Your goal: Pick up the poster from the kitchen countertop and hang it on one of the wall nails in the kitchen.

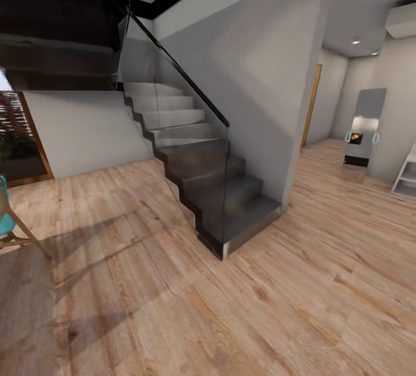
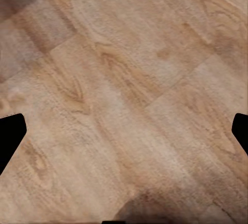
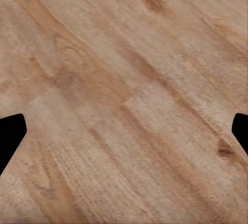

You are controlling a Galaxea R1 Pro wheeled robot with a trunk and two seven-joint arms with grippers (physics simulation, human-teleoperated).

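Note:
The poster, the kitchen countertop and the wall nails are out of view. In the left wrist view my left gripper (image 2: 124, 136) hangs over bare wooden floor, its two dark fingertips (image 2: 11, 133) far apart at the picture's edges, open and holding nothing. My right gripper (image 3: 124, 136) is likewise open over the floor planks, with nothing between its fingertips (image 3: 11, 133).
A dark staircase (image 1: 214, 191) with a glass balustrade (image 1: 173, 104) rises straight ahead beside a grey wall (image 1: 254, 87). To its right a passage (image 1: 329, 156) leads past a wooden door frame toward a white shelf (image 1: 407, 176). A teal chair (image 1: 8, 220) stands at far left on the wooden floor (image 1: 231, 318).

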